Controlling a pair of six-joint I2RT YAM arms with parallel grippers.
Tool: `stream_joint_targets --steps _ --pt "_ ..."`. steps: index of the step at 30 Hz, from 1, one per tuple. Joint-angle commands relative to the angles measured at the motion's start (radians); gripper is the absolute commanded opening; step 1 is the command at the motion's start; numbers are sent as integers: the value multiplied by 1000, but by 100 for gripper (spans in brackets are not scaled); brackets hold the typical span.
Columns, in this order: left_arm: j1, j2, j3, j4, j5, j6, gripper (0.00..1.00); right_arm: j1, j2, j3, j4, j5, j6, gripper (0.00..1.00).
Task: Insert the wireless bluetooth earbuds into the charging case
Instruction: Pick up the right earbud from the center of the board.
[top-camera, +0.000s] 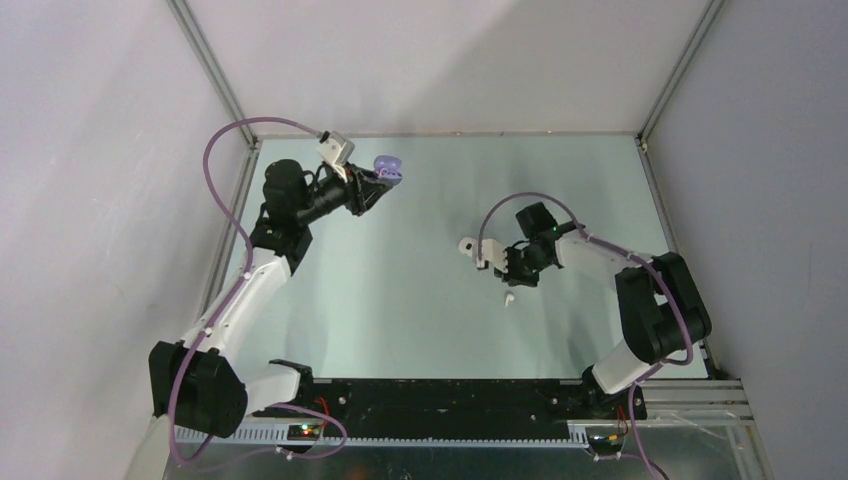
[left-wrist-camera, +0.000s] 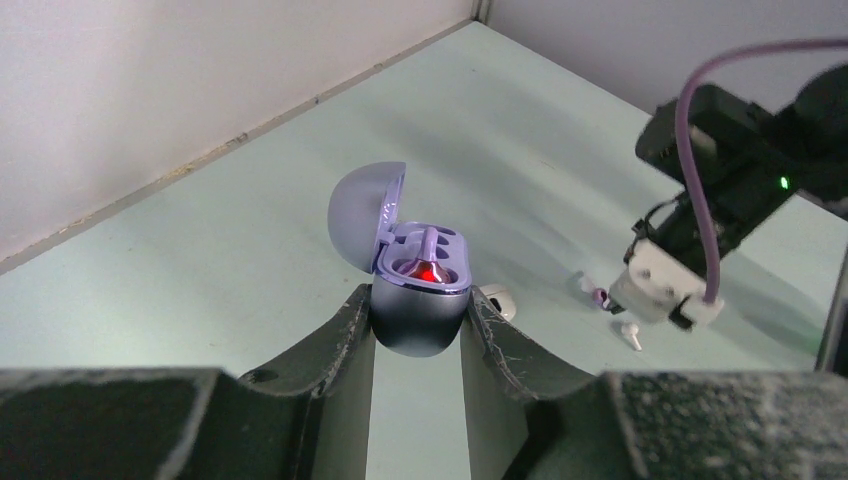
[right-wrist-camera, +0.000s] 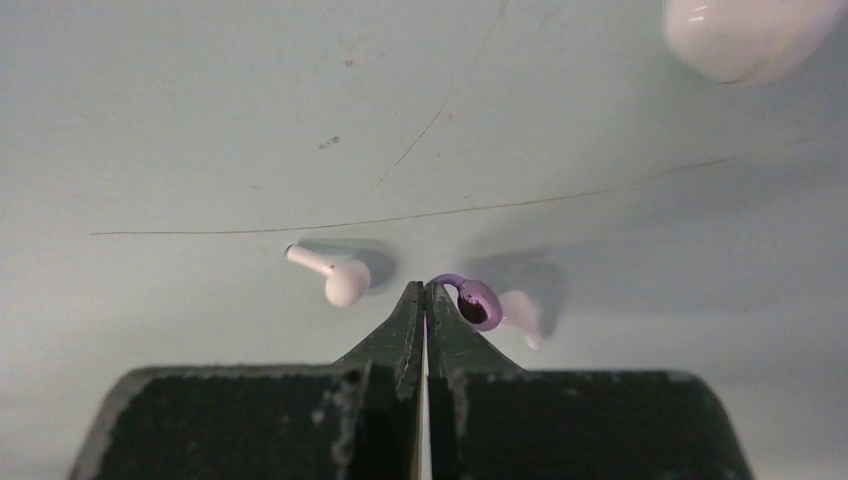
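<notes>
Earbuds: two lie loose on the table (top-camera: 400, 300), both close to the white case (top-camera: 466, 244), on its side toward the arm bases. Purple earbud (right-wrist-camera: 480, 302) is at the very tips of the right gripper (right-wrist-camera: 425, 292). The jaws are pressed almost together w/ a sliver of purple in the slit, so the bud looks pinched by its stem, w/ its body sticking out to one side. White earbud (right-wrist-camera: 338, 280) lies flat on the table just off the other side of the tips, not touching them. Second white earbud (right-wrist-camera: 520, 312) sits right behind the purple one; can't tell if they touch. In the right wrist view the white case is further out than all three buds, at the frame's upper corner, lid down.

Left gripper (left-wrist-camera: 420, 305) is well apart from the white case, toward the table's far-left corner. It's clamped on the lower shell of the purple case (left-wrist-camera: 418, 330), one finger per side. The lid (left-wrist-camera: 362, 215) is swung fully back, wells facing up. Inside there's a purple shape w/ a red light (left-wrist-camera: 425, 270); can't tell if that's a seated bud.
</notes>
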Motion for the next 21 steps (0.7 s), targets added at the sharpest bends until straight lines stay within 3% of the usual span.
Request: stream_joint_targets --steps 1,5,8,13,18,21 --pt "7 -6 12 55 86 34 0 -71 -112 196 -243 -320 55 0" --pt "6 23 3 98 235 72 2 -115 -97 377 -545 -552 -87 0" --pt "5 45 9 110 302 109 1 -117 -30 466 -759 -638 -198 0" --pt "3 61 31 76 389 206 0 -111 47 575 -892 -770 -308 0" --pt "-4 61 66 -82 477 463 0 -95 129 807 -1050 -862 -429 0" --pt "-14 73 124 -300 520 667 0 -79 168 953 -1075 -919 -404 0"
